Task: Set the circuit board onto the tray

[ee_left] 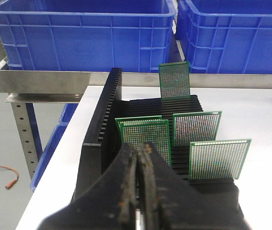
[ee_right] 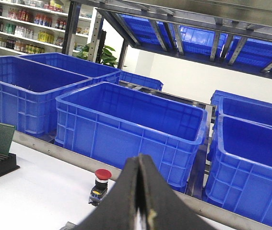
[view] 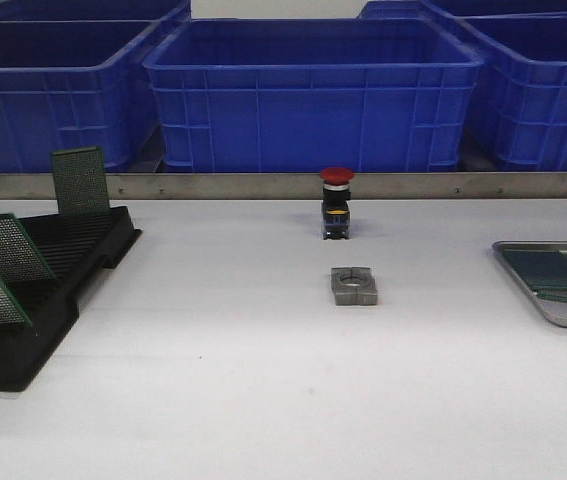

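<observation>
Both sets of fingers are pressed together and hold nothing: the left gripper (ee_left: pixel 138 158) hangs closed just near of the black slotted rack (ee_left: pixel 102 124), while the right gripper (ee_right: pixel 143 191) is closed in the air, aimed toward the far bins rather than the table.

Blue plastic bins (view: pixel 313 95) line the far edge behind a metal rail. On the white table (view: pixel 263 400), the rack sits at the near left, carrying several green perforated circuit boards (ee_left: pixel 147 136) standing upright in its slots. The tray (view: pixel 523 275), silver-grey with a raised rim, lies at the right edge, well apart from the rack; it appears to hold at least one green board already, though it is cut off by the frame and hard to read. Between them stand a red-capped push button (view: pixel 336 205) and, nearer, a small grey metal block (view: pixel 353 287).

The pick looks not yet begun. The risks from here: the left fingers, shut as they are, would strike a board's top edge instead of straddling it unless they part first; the boards stand close, so a skewed approach could clip a neighbour or drag the light rack; and a thin board gripped by one edge could tilt or slip on the long carry across to the tray.
</observation>
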Available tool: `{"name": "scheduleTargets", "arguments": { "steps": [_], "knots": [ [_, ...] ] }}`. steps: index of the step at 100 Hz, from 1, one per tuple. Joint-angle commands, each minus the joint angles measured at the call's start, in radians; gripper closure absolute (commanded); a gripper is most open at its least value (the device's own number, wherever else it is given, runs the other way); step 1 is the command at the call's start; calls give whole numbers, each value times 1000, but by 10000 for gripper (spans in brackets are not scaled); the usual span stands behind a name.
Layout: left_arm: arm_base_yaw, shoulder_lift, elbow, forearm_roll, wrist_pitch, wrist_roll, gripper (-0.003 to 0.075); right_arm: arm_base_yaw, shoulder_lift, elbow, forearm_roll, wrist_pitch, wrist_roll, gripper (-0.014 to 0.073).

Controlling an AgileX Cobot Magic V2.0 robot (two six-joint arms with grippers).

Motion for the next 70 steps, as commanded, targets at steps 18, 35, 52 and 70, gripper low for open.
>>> {"name": "scheduleTargets", "arguments": {
  "steps": [18, 35, 52, 70],
  "knots": [
    [-1, -30, 48, 0, -75, 3, 741, -3, -16, -25, 45, -5, -9, 655],
    [-1, -30, 48, 0, -75, 3, 741, -3, -16, -25, 45, -5, -9, 655],
    [-1, -30, 48, 0, -75, 3, 741, 9, -16, -25, 45, -5, -9, 655],
    [-1, -30, 48, 0, -75, 3, 741, 114, -16, -25, 35, -22, -36, 655]
  ]
}}
